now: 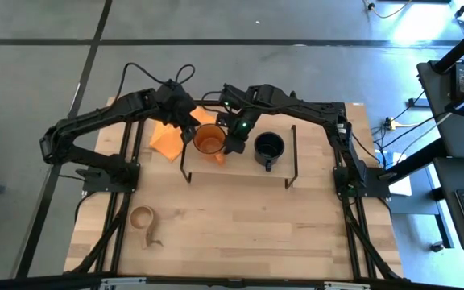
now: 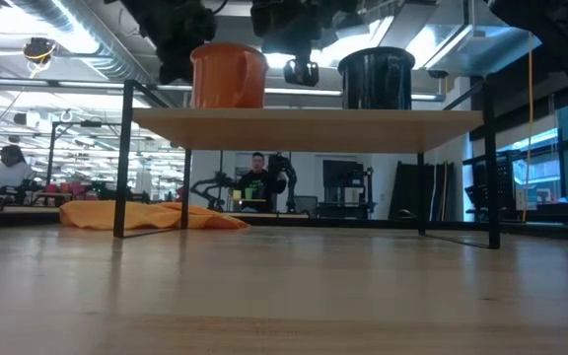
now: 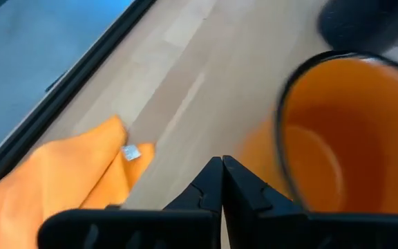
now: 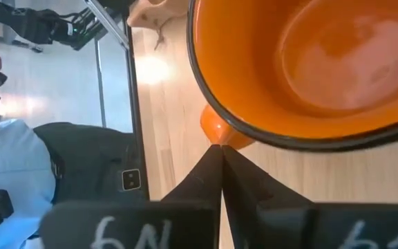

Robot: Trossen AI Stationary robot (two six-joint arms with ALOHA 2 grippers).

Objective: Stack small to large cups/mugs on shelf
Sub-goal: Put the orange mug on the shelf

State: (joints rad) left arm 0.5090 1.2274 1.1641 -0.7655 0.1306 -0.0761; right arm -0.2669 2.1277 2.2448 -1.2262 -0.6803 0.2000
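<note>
The orange mug stands upright on the left part of the shelf, with the dark mug upright to its right. The tan wooden cup sits on the tabletop, near the front left. My left gripper is shut and hovers just left of the orange mug's rim. It touches nothing. My right gripper is shut, between the two mugs, with its tips just right of the orange mug's handle. My right gripper's shut fingertips slant down from above, a little to the right of the orange mug's handle. They do not touch it. The mug stands upright on the shelf board.
An orange cloth lies on the tabletop by the shelf's far left corner. The shelf's black wire legs stand at its ends. Bare tabletop stretches in front of the shelf. A person stands in the room beyond.
</note>
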